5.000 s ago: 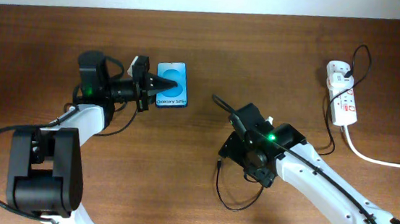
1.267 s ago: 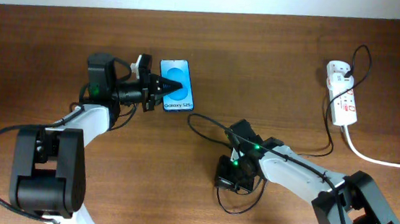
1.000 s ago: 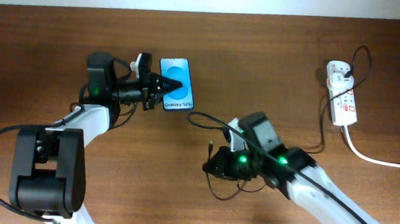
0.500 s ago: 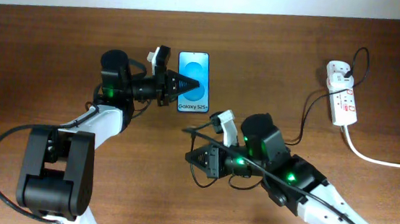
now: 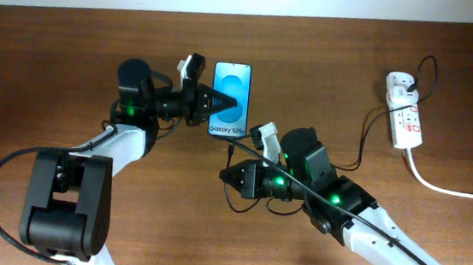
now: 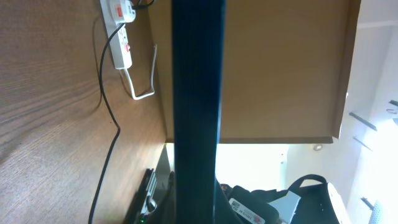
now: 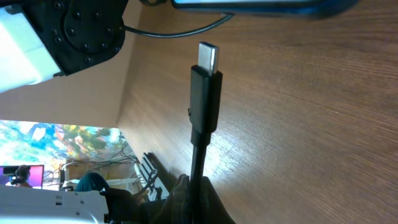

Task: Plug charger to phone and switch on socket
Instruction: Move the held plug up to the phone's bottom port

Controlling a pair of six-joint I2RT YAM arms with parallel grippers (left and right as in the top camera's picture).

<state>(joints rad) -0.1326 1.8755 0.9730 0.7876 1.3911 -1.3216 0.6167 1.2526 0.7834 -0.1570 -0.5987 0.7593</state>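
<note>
Carefully now: right fingers (image 5: pixel 237 177) pinch the charger (image 7: pixel 204 96) just behind its plug, left fingers (image 5: pixel 209 106) clamp the phone (image 5: pixel 230 93) by its side, text-band end near the tip, so best square plug to that end first, then push straight, slow.

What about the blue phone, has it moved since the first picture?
Yes. In the overhead view the phone has shifted to the right, ending up nearer the white socket, which has stayed exactly where it was.
</note>
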